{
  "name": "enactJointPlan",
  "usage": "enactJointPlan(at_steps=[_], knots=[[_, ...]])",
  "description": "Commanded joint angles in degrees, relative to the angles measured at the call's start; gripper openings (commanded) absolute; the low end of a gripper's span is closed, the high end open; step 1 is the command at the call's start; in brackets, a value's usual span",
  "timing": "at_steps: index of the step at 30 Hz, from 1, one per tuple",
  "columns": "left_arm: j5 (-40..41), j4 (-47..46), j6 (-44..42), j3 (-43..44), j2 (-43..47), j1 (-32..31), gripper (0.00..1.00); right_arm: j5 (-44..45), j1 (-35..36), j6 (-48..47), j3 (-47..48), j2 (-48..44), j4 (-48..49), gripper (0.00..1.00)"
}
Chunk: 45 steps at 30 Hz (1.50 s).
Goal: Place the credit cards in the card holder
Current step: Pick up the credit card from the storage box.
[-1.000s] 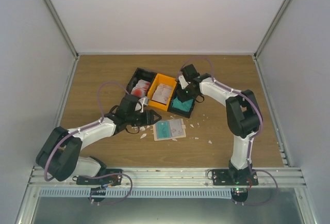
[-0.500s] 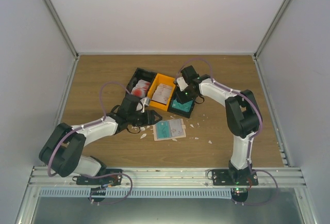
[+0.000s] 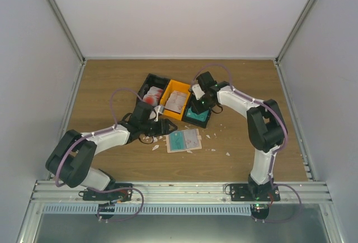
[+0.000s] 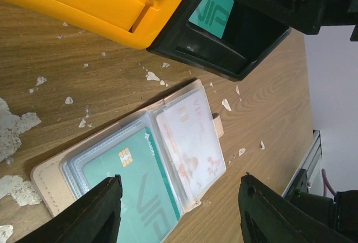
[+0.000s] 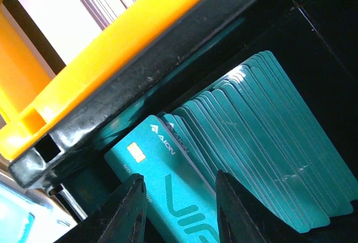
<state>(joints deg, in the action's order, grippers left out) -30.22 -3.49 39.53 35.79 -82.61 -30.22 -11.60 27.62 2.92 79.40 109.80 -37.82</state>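
Note:
The card holder (image 3: 183,140) lies open on the table, its beige edge (image 4: 47,178) showing. One clear pocket holds a teal credit card (image 4: 134,181), the other a pale card (image 4: 190,136). My left gripper (image 4: 179,215) hovers open over the wallet's near end, just left of it in the top view (image 3: 163,126). My right gripper (image 5: 179,209) is down in the black bin (image 3: 197,115). It is open, its jaws either side of the front teal card (image 5: 162,170) of a leaning stack (image 5: 268,131). I cannot tell whether the fingers touch that card.
The orange bin (image 3: 176,100) with pale cards is joined to the teal cards' bin, and another black bin (image 3: 152,93) holds red-and-white cards. White scraps (image 4: 17,122) litter the wood around the wallet. The bin walls (image 5: 84,125) stand close to my right fingers.
The left arm has shifted right, but its gripper has hardly moved. The right gripper has shifted slightly within the teal cards' bin. The wallet has not moved.

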Motion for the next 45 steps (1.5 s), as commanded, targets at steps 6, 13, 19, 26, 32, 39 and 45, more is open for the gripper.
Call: enactJointPlan(at_steps=[6,13,19,26,32,39,45], knots=[[-1.07,-3.48,0.04,1.82,-2.06,0.07,0.56,3.65,1.5,-0.11,0.1,1.29,-1.54,0.34],[-1.2,-5.17,1.06,2.53,-3.01,0.02,0.48,5.65,2.3,0.32,-0.84,1.31,-1.24,0.34],[-2.21,-6.27,1.76,3.4,-5.26,-0.06,0.48,7.18,2.44,0.55,-0.21,2.37,-0.57,0.38],[-2.15,-7.13,2.82,4.69,-7.88,-0.17,0.47,6.46,2.79,0.27,-0.57,2.28,-1.16,0.36],[-1.99,-7.97,3.8,6.49,-11.51,-0.52,0.45,4.53,3.05,-0.2,-1.99,0.66,-0.67,0.3],[-1.76,-8.25,4.26,8.37,-14.83,-0.81,0.42,3.84,3.06,-0.15,-2.64,0.8,-1.02,0.29],[-1.25,-8.93,4.96,9.85,-17.02,-1.14,0.4,1.08,3.07,-0.19,-3.5,-1.08,-0.96,0.27]])
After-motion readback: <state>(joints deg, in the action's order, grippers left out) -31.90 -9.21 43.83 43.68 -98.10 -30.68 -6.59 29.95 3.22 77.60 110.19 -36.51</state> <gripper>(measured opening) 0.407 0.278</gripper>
